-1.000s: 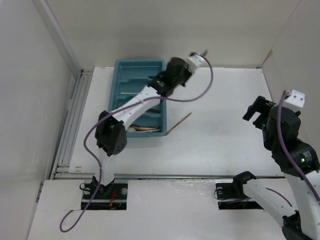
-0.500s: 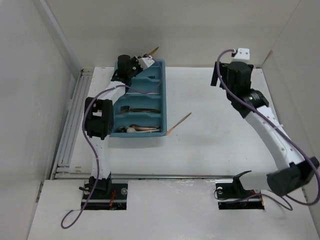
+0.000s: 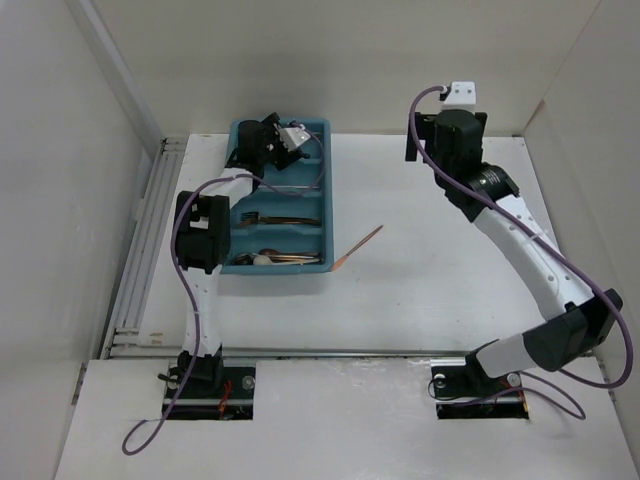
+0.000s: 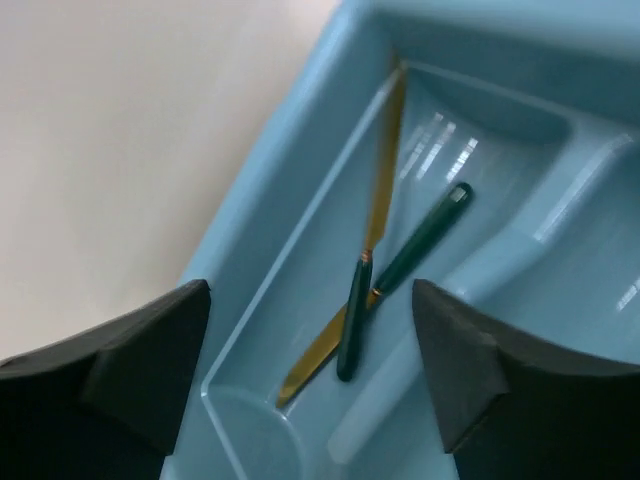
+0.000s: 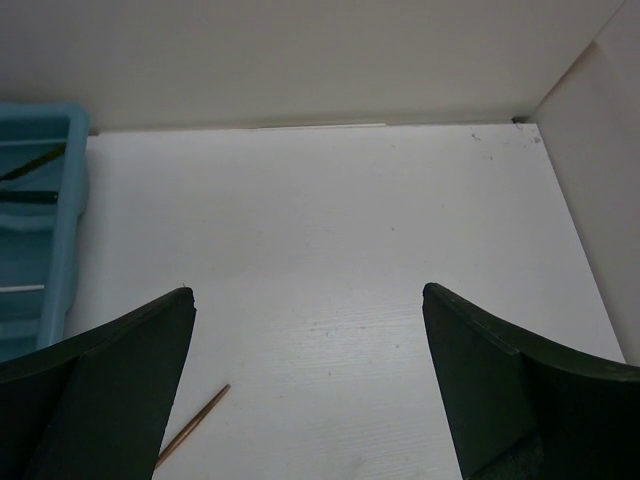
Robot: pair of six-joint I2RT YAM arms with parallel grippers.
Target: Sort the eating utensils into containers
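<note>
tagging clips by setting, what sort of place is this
Probably a robot lab cell: left arm and right arm bolted to a white table, bare white walls around it, one teal cutlery tray.

Both arms are stretched far forward; the left hand (image 4: 310,290) and the right hand (image 5: 306,290) are held spread wide, with nothing gripped.

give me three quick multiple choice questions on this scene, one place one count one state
1. Where is the loose copper utensil? A on the table beside the tray; B in the tray; C in a gripper.
2. How many green-handled pieces lie under the left gripper? A one; B two; C four.
3. The left gripper is: A open, empty; B shut on a spoon; C shut on chopsticks.
Answers: 1 A, it lies on bare tabletop; 2 B, two crossed handles show; 3 A, jaws apart, nothing between.
</note>
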